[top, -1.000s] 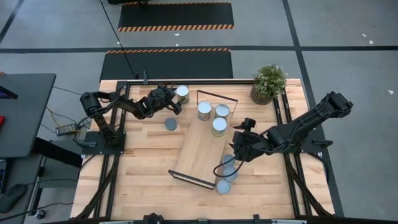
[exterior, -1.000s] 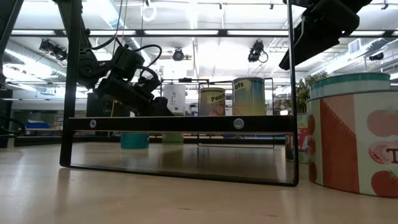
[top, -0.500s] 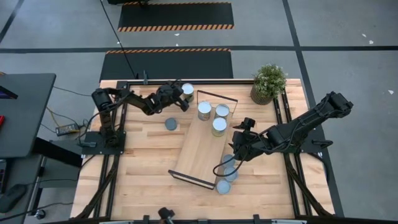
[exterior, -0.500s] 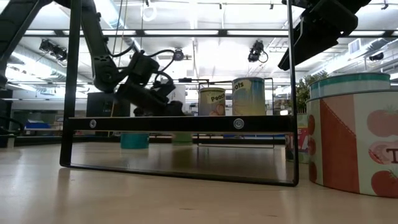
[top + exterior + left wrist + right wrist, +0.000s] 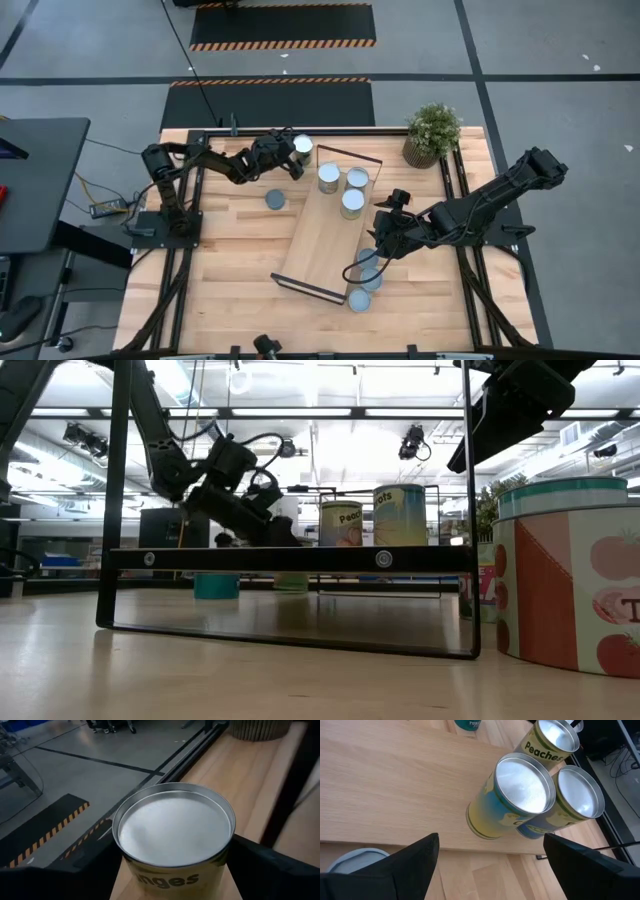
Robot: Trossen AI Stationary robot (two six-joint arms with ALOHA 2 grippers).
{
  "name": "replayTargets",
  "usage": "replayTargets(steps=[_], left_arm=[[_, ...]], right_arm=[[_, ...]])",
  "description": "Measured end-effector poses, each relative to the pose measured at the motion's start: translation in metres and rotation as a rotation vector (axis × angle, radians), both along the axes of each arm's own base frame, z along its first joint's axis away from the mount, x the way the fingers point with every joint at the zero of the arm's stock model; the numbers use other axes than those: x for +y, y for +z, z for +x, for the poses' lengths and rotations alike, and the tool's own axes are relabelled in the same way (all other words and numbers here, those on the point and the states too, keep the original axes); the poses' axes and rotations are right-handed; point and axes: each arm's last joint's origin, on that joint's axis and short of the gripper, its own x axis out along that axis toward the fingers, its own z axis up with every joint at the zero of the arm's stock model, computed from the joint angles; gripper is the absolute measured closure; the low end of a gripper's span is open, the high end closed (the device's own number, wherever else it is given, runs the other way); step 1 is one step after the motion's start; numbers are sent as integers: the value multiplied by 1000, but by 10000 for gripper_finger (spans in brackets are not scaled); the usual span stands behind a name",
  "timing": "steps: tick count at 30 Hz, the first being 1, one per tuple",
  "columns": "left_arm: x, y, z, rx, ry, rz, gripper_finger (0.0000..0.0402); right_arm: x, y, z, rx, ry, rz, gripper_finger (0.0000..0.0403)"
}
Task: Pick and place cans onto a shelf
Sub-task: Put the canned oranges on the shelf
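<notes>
Left tool (image 5: 290,158) pinches can (image 5: 174,839), label reads "…nges". Right tool (image 5: 378,238) spread beside shelf (image 5: 322,240); ahead of it, "Peaches" can (image 5: 551,742).

Between my left gripper's fingers, the yellow-sided tin with a silvery top (image 5: 175,836) reads "nges". Ahead of my right gripper, the far yellow can (image 5: 547,745) reads "Peaches". A teal tin (image 5: 468,724) beyond shows "TU", cut off.

Near half of shelf (image 5: 318,245) bare
</notes>
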Motion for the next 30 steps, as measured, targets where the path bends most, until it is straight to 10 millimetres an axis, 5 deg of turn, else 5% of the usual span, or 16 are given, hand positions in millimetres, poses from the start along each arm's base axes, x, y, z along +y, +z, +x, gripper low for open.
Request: replayTargets(steps=[6,16,30], left_arm=[[-10,29,-13,69,-51,-48,77],[-51,58,-31,129,-384,-299,77],[-123,74,-4,49,-631,-274,77]], right_arm=[[-1,2,-1,-6,-3,-4,36],[-1,2,-2,1,-3,-5,36],[-1,2,-3,8,6,-12,36]])
